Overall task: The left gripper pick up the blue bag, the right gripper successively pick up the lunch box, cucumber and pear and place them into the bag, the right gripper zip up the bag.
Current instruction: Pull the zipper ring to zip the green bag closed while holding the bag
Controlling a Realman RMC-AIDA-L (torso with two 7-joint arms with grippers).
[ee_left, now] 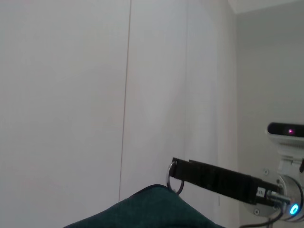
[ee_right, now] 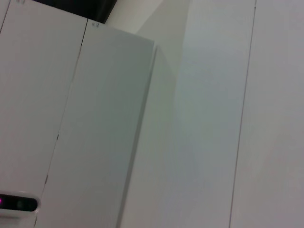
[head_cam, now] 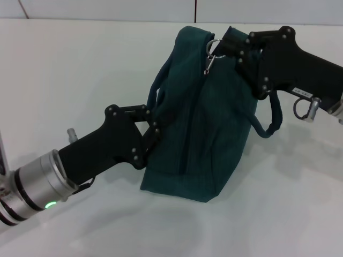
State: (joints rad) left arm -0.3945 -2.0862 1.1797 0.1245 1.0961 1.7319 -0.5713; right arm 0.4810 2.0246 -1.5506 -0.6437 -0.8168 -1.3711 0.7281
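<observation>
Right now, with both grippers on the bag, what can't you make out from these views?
- Bag contents: head view, the fabric hides any lunch box, cucumber or pear.
- Left gripper fingertips: head view, buried in the handle and fabric.
- Right gripper fingertips: head view, dark against the bag's top by the zipper ring.
- Right wrist view: mostly wall panels.
- Left wrist view: the bag is cut off by the picture's edge.

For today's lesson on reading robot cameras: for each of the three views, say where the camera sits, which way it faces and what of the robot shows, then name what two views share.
Head view: from the head, down at the table; the left gripper grips the blue bag, the right gripper at its top.
Left wrist view: faces a wall; bag top and right gripper show.
Right wrist view: mostly wall panels; part of a robot camera shows.
Shared: head and left wrist both show bag and right gripper.
</observation>
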